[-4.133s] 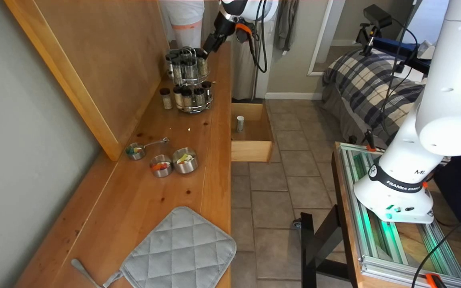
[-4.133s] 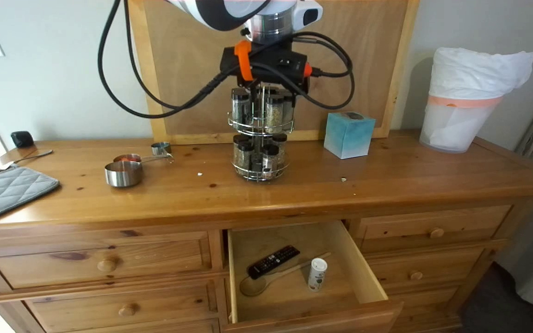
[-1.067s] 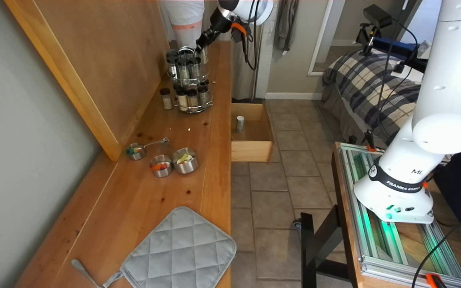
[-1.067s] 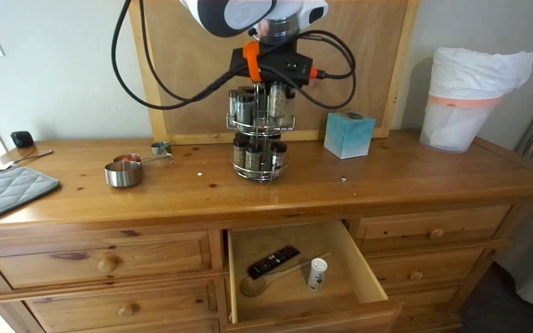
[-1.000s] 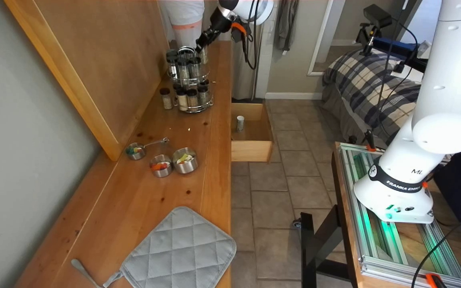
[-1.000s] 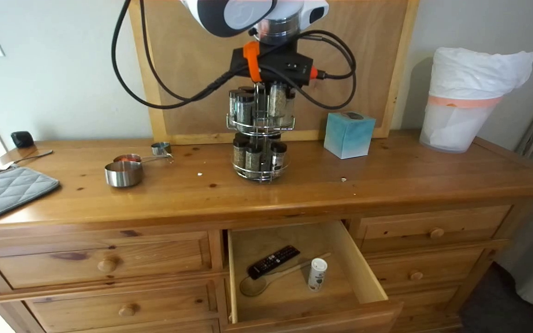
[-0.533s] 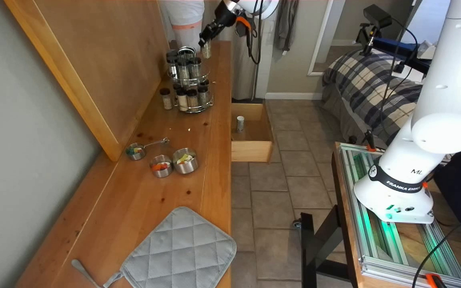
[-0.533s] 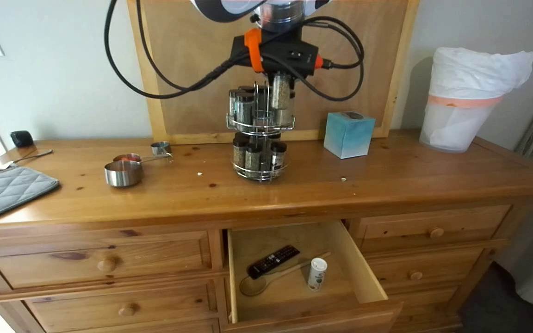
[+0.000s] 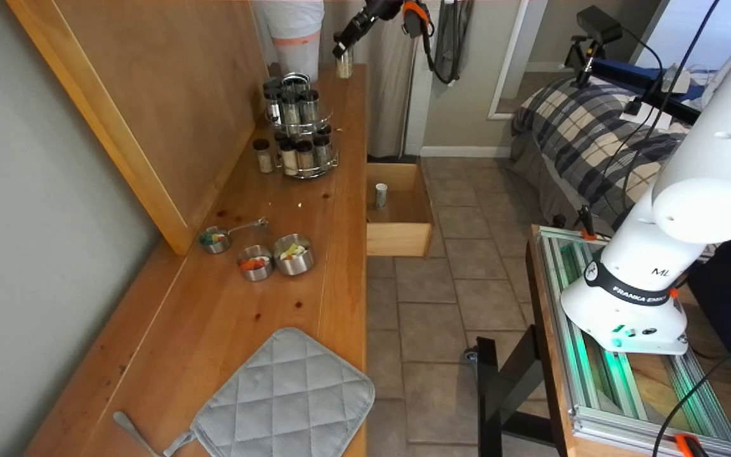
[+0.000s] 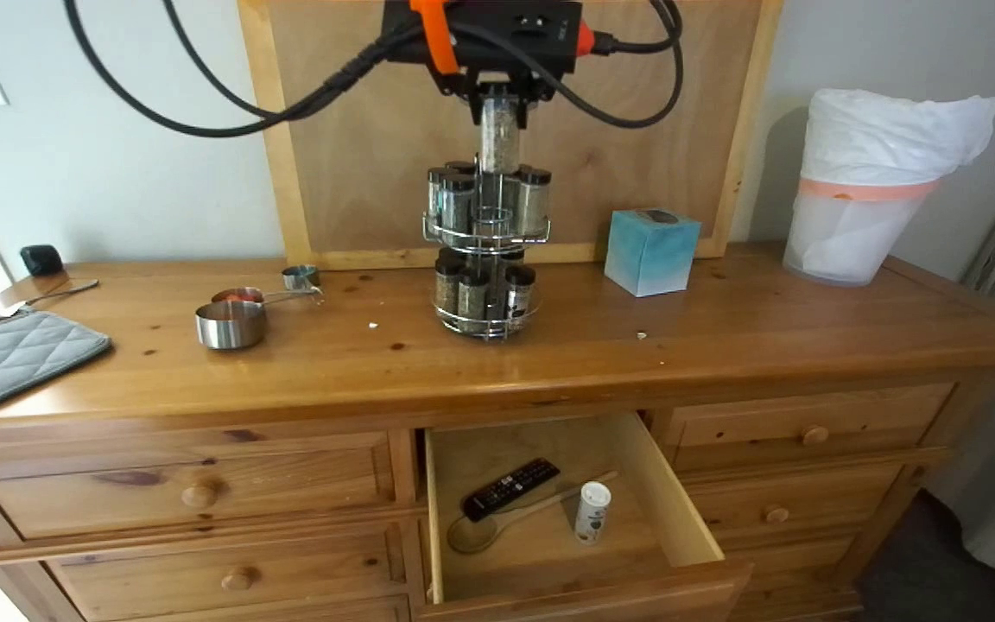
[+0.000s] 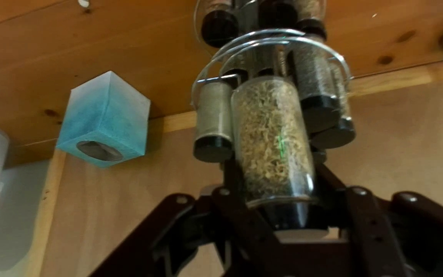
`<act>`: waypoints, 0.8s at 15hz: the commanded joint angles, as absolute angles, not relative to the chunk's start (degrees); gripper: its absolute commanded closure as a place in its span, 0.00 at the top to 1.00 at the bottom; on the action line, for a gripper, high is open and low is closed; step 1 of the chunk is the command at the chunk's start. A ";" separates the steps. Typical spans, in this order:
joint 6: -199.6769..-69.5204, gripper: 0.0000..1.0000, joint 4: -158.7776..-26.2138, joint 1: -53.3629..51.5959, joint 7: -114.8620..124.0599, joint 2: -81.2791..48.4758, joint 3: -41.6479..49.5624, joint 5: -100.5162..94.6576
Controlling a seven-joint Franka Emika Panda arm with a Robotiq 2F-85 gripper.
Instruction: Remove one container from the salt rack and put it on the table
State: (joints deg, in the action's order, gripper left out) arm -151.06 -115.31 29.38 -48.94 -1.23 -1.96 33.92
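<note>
Container (image 11: 273,134) hangs upright, its upper end clasped in the pincer (image 10: 499,111).

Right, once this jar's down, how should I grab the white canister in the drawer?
Likely from above, the claw closing across its upper body, just below the top. The white canister is cylindrical and stands upright; the walls of the open drawer would probably crowd a sideways approach.

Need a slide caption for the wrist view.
Gripper holds a spice jar by its capped end; spice rack and blue tissue box beyond.
</note>
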 commanded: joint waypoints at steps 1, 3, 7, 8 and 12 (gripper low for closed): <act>-145.05 0.24 -123.54 21.39 -57.24 7.45 3.29 35.56; -142.82 0.24 -126.91 17.01 -59.37 10.50 5.23 33.06; -139.88 0.24 -131.18 8.95 -65.22 13.30 7.16 32.51; -140.06 0.24 -131.77 6.91 -67.47 12.70 7.30 33.50; -142.71 0.24 -133.12 1.35 -74.19 8.27 7.03 35.20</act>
